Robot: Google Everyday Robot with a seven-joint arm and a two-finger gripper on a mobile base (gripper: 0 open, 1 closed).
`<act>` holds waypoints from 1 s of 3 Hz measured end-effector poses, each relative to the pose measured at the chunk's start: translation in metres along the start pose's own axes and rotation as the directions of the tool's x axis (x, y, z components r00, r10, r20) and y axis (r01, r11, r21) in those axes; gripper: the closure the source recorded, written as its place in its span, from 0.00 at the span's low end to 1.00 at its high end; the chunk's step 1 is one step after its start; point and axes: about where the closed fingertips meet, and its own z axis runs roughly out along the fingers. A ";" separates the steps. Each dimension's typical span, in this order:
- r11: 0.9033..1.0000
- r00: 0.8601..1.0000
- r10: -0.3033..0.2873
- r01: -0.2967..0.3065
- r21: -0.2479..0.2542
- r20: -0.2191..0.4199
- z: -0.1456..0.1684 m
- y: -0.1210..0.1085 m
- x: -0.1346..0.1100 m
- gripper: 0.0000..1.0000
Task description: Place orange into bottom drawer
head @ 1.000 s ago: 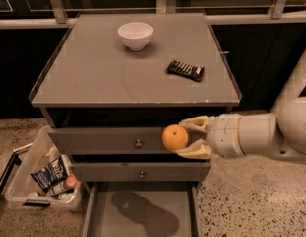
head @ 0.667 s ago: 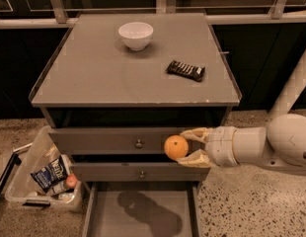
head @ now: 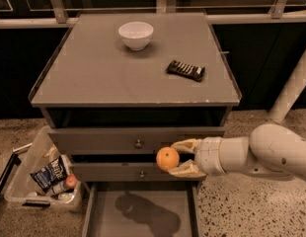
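The orange (head: 167,158) is a small round bright-orange fruit held between the two pale fingers of my gripper (head: 176,158), in front of the two closed drawer fronts. My white arm reaches in from the right. The bottom drawer (head: 141,214) is pulled open below, with a flat grey floor and thin side walls. The orange hangs above its right part and casts a shadow on the floor.
The cabinet top (head: 94,73) holds a white bowl (head: 135,34) and a dark snack bar (head: 185,70). A clear plastic bin (head: 24,174) with packets and a small reddish round thing stands on the floor at the left. A white post (head: 291,90) rises at the right.
My gripper has carried the orange downward, from the upper drawer front's level to the gap between the two fronts, closer to the open drawer.
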 end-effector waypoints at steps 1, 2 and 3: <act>0.998 1.000 0.024 -0.024 -0.063 -0.009 0.047 0.029 0.032 1.00; 0.996 0.999 0.042 -0.043 -0.075 -0.021 0.084 0.046 0.069 1.00; 0.997 0.997 0.046 -0.050 -0.059 -0.067 0.118 0.060 0.116 1.00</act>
